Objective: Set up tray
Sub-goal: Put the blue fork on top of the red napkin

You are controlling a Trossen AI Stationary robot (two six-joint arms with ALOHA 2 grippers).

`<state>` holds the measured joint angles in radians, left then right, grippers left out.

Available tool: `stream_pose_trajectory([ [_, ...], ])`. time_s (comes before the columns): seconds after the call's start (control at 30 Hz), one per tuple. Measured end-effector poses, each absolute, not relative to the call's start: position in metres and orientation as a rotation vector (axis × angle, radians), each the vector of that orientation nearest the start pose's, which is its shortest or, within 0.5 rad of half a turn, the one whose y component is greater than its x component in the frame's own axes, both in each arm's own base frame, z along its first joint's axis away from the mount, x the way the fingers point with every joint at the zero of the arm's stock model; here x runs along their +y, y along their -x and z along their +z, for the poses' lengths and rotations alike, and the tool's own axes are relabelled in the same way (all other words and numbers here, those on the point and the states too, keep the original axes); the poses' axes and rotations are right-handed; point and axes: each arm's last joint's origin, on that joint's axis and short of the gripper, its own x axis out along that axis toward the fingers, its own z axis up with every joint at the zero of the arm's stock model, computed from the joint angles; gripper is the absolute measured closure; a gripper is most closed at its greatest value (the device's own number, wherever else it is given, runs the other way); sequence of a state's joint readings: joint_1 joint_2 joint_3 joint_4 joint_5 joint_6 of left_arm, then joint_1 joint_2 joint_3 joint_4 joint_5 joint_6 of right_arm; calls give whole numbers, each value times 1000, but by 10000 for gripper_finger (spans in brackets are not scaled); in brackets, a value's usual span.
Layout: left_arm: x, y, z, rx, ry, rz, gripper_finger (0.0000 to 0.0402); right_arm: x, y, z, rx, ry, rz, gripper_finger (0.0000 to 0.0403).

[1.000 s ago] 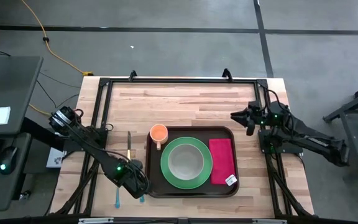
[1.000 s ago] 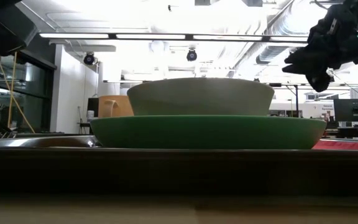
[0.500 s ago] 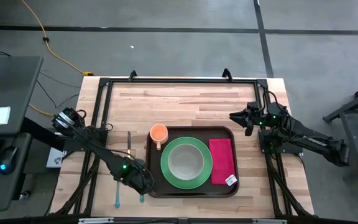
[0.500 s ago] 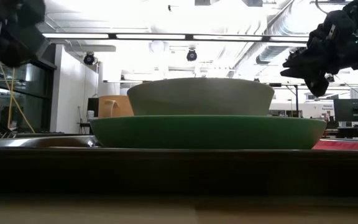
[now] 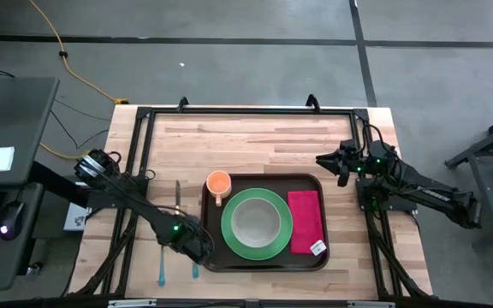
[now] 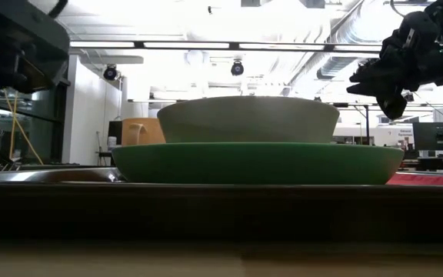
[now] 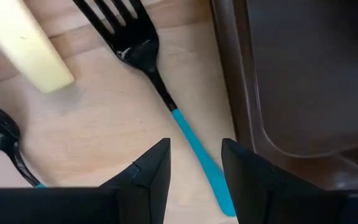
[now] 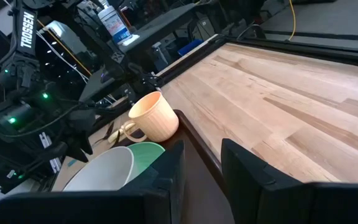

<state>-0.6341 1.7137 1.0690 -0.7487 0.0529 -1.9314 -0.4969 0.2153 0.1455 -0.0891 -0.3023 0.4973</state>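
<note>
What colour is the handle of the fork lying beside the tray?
Bright blue, with a black head; the fork shows best in the left wrist view, beside the tray.

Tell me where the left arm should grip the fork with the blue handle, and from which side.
Grip the fork on its blue handle, coming straight down. It lies flat on the table beside the tray, and the open left tool already straddles the handle, clear of the tray rim.

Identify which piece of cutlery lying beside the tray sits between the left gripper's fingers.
The fork with the black head and blue handle: its handle runs between the open left gripper. The black spoon and the cream-handled piece lie off to the side, farther from the tray.
</note>
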Motion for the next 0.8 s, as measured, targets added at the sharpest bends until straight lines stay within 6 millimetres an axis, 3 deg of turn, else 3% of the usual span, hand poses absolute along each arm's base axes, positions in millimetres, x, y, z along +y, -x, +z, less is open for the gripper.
stream_pose_trajectory([
  [0.4, -169, -252, 158, 1372, 1141, 961, 229, -42, -97, 190, 81, -551, -190, 320],
  [0.8, -168, -253, 153, 1388, 1117, 976, 229, -41, -97, 193, 59, -540, -170, 320],
])
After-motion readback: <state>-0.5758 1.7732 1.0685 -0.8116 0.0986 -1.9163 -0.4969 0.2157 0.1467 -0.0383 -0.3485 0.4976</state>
